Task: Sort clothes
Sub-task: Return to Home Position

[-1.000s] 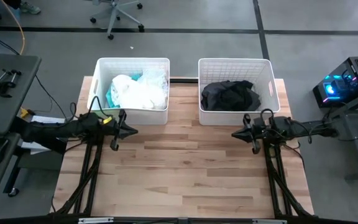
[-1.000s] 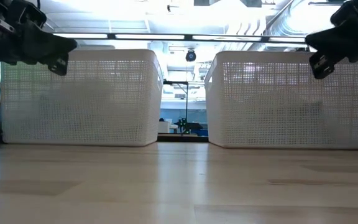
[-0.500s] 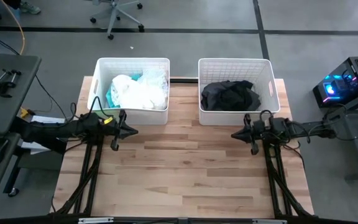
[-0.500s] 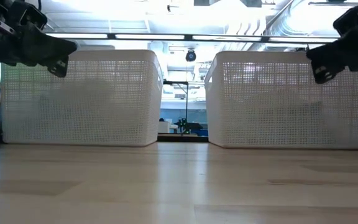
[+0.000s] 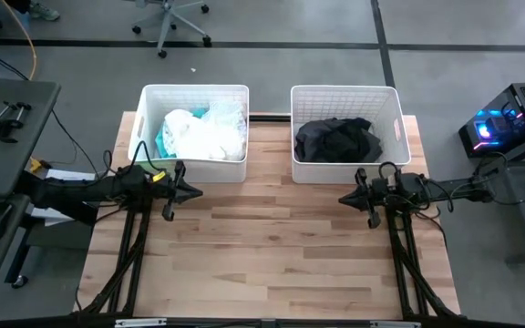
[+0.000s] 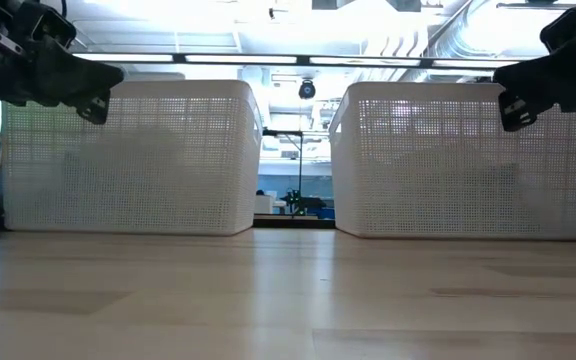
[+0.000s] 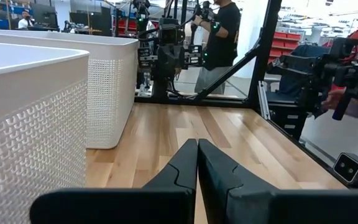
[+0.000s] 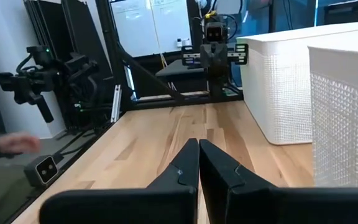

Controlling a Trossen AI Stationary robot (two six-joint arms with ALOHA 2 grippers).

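- Looking down from above, the white clothes lie in a heap inside the left basket, in the upper left part of the picture. A teal piece sits at the left side of the heap.
- The dark clothes lie bunched up in the right basket, in the upper right part.
- No clothes show on the bare wood of the worktop, so the sorting looks done.
- The left tool hangs over the worktop at the middle left, just in front of the left basket. Its own camera shows its two fingers pressed together with nothing between them.
- The right tool hangs at the middle right, just in front of the right basket. Its fingers are also pressed together, and it holds nothing.
- The clothes look soft, light and floppy. I think they would bend and hang down when lifted, and they would not break.
- The lacy white cloth might catch on the little holes of a basket wall, so a slow lift would be kind to it.
- A good place to pinch would be a fold that sticks up at the top of a heap. A deep pinch might drag other pieces along.
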